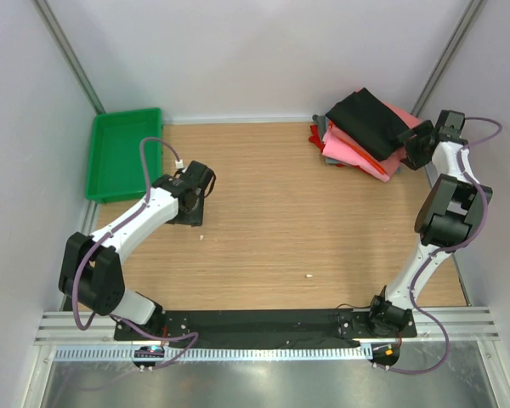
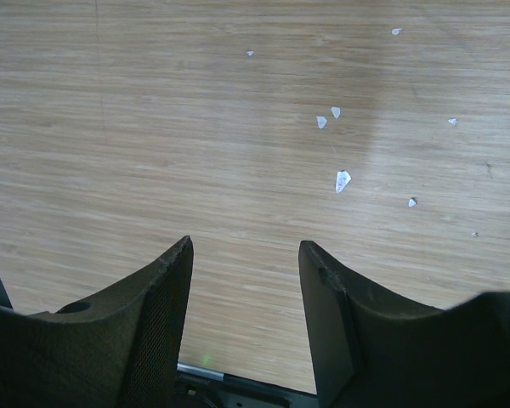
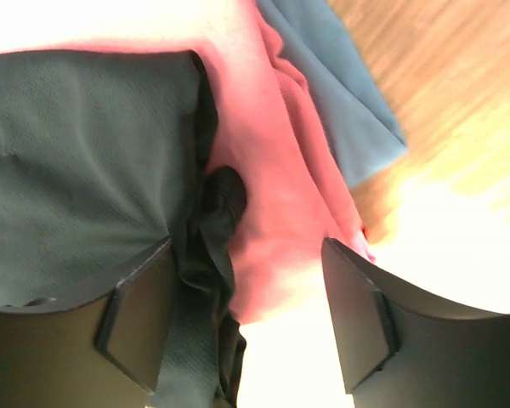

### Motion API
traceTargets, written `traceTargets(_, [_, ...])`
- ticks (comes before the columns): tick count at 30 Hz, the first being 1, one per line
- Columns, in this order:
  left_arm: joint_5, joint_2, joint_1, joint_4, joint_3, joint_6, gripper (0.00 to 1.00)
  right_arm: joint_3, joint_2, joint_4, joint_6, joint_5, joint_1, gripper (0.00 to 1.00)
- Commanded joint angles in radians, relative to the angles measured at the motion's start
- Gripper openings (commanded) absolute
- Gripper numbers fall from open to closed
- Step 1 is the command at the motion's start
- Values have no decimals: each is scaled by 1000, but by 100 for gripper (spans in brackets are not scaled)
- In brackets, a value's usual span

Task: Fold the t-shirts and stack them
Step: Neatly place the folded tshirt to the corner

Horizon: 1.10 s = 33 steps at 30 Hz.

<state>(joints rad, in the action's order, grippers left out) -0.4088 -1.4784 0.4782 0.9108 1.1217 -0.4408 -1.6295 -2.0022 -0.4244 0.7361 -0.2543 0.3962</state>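
A stack of folded t-shirts lies at the back right of the table. A plain black shirt point(image 1: 368, 119) is on top, over salmon-pink point(image 1: 405, 115), pink point(image 1: 353, 153), red point(image 1: 316, 134) and grey layers. My right gripper point(image 1: 410, 146) is open at the stack's right edge. In the right wrist view its fingers point(image 3: 136, 327) straddle the black shirt's edge point(image 3: 85, 161) and the salmon-pink shirt point(image 3: 276, 195); a grey shirt point(image 3: 340, 93) lies beyond. My left gripper point(image 1: 192, 206) is open and empty over bare table at the left; its fingers point(image 2: 149, 323) hold nothing.
A green plastic tray point(image 1: 123, 153) sits at the back left corner. Small white scraps point(image 2: 342, 180) lie on the wooden table point(image 1: 272, 246). White walls and metal frame posts close in the back and sides.
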Motion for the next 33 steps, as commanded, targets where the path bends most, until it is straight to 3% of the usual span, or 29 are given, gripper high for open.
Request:
traceTargets(1, [-18,3,5,7,18,-12,54,-49,118,-45,-40,60,6,73])
traceTargets(10, [-13,7,7,7,20,-10,54,-4,195,-10,12,-82,3,79])
traceTargets(18, [-10,7,7,7,21,-10,54,95,204,41,23,-106,-20,81])
traceTargets(28, [-16,0,7,10,21,-10,54,93,154,116,45,-106,-51,81])
traceTargets(32, [-19,0,7,10,21,-10,54,80,129,134,54,-122,-56,71])
traceTargets(33, [-19,-3,7,10,21,-10,54,79,126,138,54,-126,-56,58])
